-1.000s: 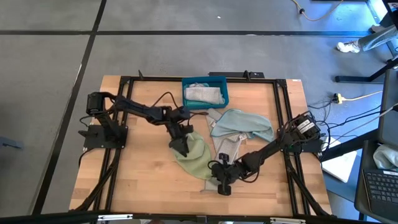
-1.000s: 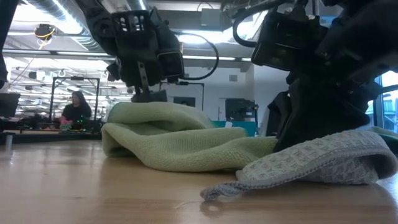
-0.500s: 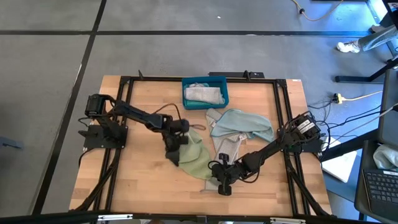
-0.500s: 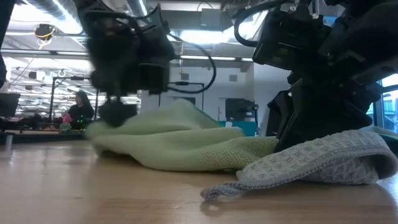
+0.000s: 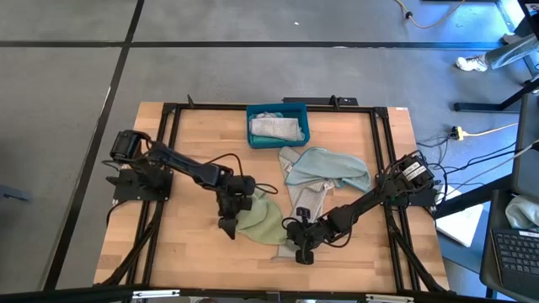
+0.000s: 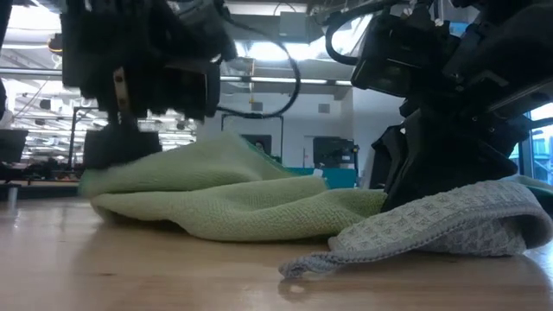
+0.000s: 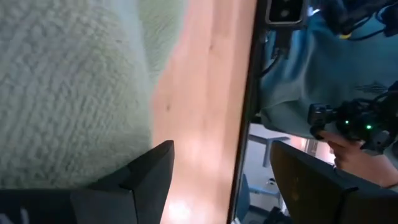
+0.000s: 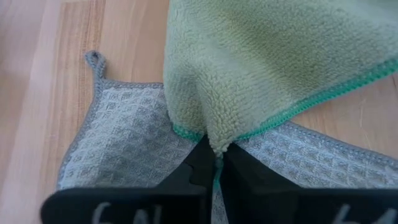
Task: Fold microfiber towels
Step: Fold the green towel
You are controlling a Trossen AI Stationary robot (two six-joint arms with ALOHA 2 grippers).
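A grey floor (image 5: 253, 76) surrounds the wooden table (image 5: 194, 252), crossed by dark straight lines, one running across behind the table and others slanting down at the left. A yellow cable (image 5: 484, 130) lies on the floor at the right, near dark furniture legs (image 5: 497, 103), and a keyboard (image 5: 515, 252) shows at the right edge. Seen level across the tabletop, the room behind is a large open hall with long ceiling lights (image 6: 285, 79), silvery ducts (image 6: 73, 13) overhead, and a person (image 6: 9, 142) at a distant bench.
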